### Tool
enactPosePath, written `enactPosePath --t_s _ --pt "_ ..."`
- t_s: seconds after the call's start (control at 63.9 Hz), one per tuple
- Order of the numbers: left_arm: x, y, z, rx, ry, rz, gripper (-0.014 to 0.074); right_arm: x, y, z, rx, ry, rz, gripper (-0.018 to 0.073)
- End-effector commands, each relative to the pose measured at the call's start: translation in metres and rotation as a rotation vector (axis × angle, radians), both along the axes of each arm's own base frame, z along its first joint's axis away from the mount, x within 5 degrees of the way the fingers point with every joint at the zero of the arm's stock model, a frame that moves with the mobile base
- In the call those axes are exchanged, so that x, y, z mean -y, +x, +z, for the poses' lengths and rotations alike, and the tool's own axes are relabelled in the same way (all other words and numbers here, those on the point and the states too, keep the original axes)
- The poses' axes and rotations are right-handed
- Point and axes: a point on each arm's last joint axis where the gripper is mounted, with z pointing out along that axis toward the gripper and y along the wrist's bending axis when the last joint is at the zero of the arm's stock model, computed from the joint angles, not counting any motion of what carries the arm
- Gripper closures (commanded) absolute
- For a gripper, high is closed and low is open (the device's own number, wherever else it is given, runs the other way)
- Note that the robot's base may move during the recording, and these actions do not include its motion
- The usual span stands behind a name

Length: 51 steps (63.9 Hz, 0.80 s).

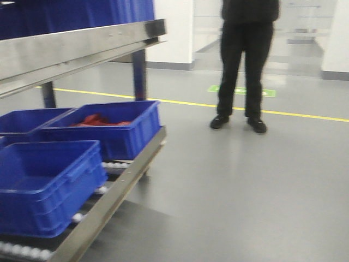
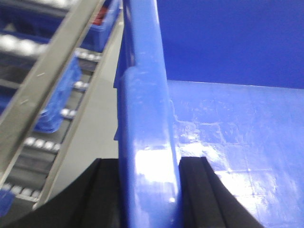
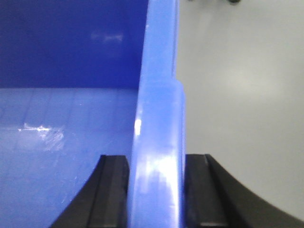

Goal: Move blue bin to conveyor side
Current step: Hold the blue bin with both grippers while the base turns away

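The blue bin (image 2: 142, 95) fills both wrist views, its glossy floor bare and nothing showing inside. My left gripper (image 2: 148, 164) is shut on the bin's thick left rim, one black finger (image 2: 107, 190) outside the wall and one inside. My right gripper (image 3: 156, 161) is shut on the blue bin (image 3: 159, 95) at the opposite rim, again with a finger (image 3: 114, 190) inside and one outside. Grey floor shows beyond both walls. The front view shows neither gripper nor the held bin. The conveyor is in view at the left.
A steel rack (image 1: 82, 43) stands at the left, close beside the held bin's left wall. Its roller shelf carries other blue bins (image 1: 49, 185), one holding red items (image 1: 101, 120). A person in black (image 1: 245, 60) stands ahead by a yellow floor line (image 1: 191, 103).
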Motion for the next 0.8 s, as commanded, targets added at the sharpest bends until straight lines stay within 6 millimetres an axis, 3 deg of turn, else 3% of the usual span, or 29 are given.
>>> enactPosePath --t_s 0.0,0.782 --pt "-0.0040 -0.0052 0.0135 0.124 0.026 0.024 0.0615 0.0079 -0.0034 0.0133 0.135 -0.038 -0.040 0.0640" --pt "-0.0050 -0.0052 0.0135 0.125 0.035 0.031 0.0615 0.0079 -0.0034 0.0133 0.135 -0.038 -0.040 0.0640"
